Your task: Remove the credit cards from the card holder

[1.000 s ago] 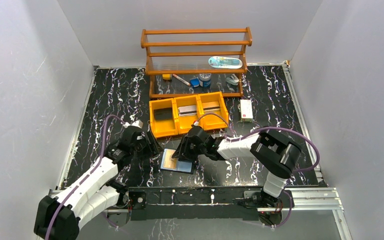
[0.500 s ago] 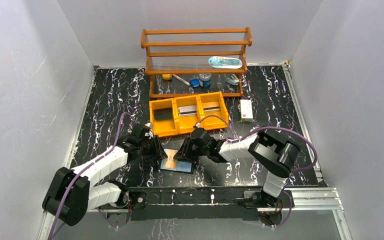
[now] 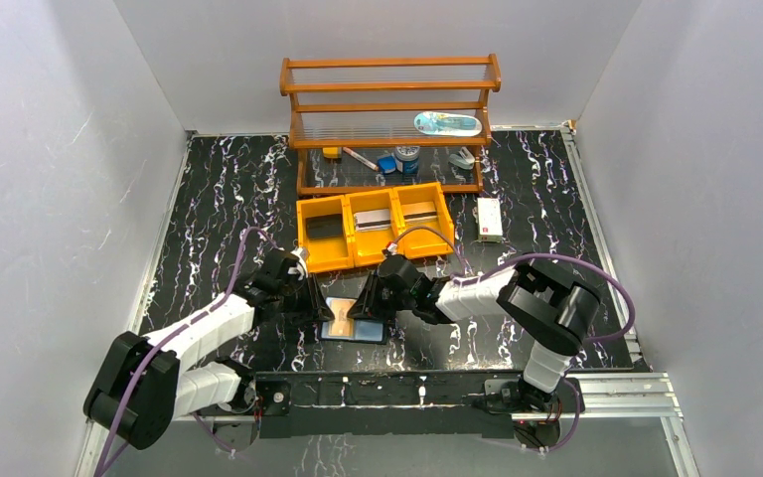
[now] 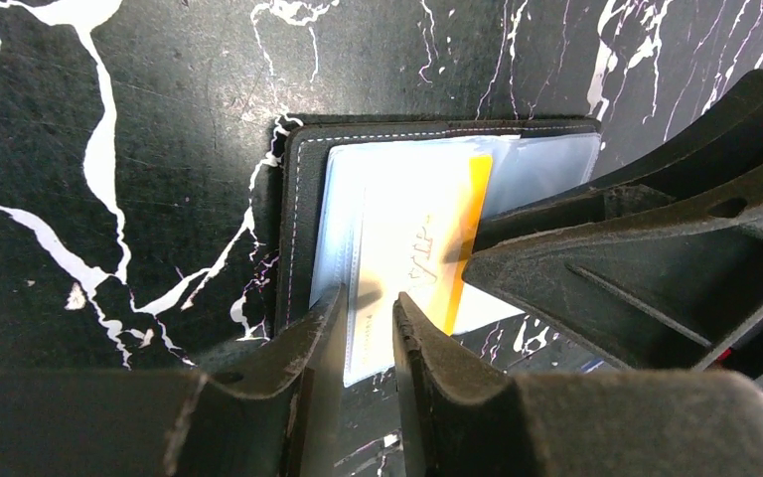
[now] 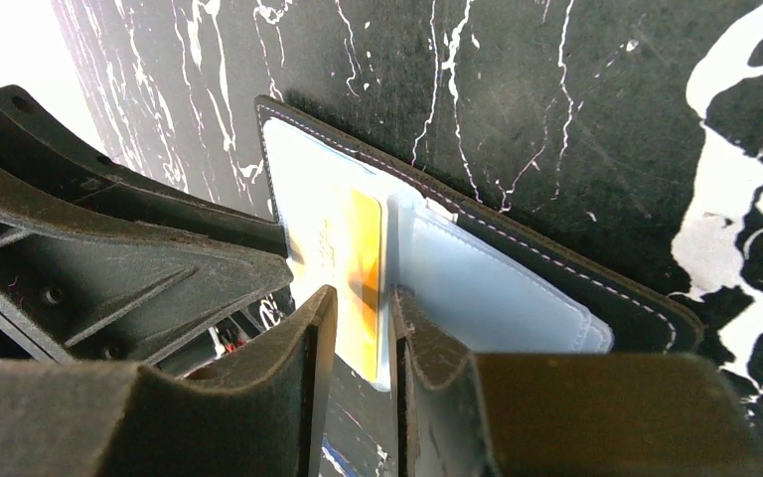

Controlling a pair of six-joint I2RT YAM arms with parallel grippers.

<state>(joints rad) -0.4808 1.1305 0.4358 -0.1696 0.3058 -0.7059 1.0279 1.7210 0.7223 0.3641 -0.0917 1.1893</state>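
The card holder lies open and flat on the table, at the middle of the near edge, with its long axis along that edge. A credit card shows in its left panel. My left gripper and right gripper stand narrow astride that panel's edge. I cannot tell whether they pinch it. Bare table lies on either side.

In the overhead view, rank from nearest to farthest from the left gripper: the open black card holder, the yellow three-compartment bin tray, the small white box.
1. Open black card holder, just right of the left gripper.
2. Yellow three-compartment bin tray, behind, mid-table.
3. Small white box, right of the tray.
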